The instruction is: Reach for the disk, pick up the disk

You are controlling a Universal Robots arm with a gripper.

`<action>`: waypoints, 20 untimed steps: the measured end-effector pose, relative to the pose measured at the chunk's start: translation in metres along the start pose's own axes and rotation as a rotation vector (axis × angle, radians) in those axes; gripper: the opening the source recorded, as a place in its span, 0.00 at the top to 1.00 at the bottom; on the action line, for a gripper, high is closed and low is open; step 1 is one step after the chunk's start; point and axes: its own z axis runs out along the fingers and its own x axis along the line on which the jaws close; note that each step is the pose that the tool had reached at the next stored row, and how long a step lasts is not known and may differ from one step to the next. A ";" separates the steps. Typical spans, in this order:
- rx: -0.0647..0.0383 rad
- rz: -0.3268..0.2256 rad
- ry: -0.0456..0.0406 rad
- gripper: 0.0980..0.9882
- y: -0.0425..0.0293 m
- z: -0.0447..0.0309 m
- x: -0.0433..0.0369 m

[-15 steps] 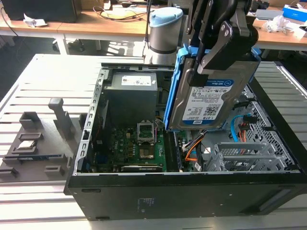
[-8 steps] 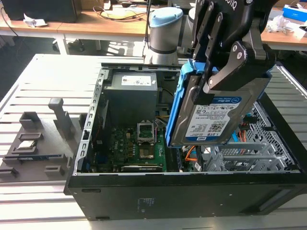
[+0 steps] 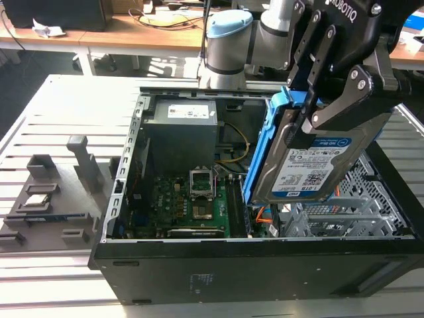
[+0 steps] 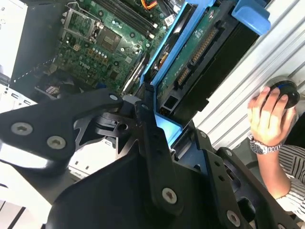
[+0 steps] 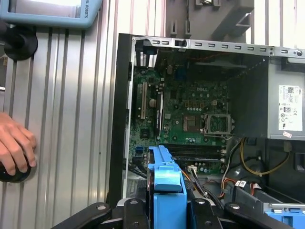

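The disk (image 3: 311, 165) is up in the air, tilted, over the right half of the open computer case (image 3: 218, 265) in the exterior view; label side faces the camera. It's clear of the drive cage (image 3: 344, 218) below it, not touching. Blue rails (image 3: 268, 142) run along its sides; long axis goes from low and near to high and far, straight up into the gripper (image 3: 315, 109). So the disk hangs below the jaws, w/ its upper end between them. Jaws are clenched on the disk, one finger (image 3: 351, 93) across the top edge of the label face. In the second wrist view the disk's (image 4: 200, 52) connector edge and green board side show just past the black finger links; in the first wrist view a blue rail end (image 5: 165, 191) sits between them.

Count: 1 disk, 1 arm, 1 gripper, 1 case, 1 green board (image 3: 192, 205) on the case floor. A person's hand (image 4: 271, 114) rests on a round knob on the table beside the case, well apart from the disk.
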 end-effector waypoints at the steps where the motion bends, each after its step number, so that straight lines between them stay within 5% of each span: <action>1: 0.000 0.000 0.0002 0.70 -0.0037 -0.0001 0.0002; 9: -0.003 0.000 0.0013 0.70 -0.0313 -0.0021 0.0008; 13: -0.006 0.000 0.0011 0.70 -0.0540 -0.0036 0.0006; 20: -0.017 0.001 0.0007 0.70 -0.0708 0.0011 0.0014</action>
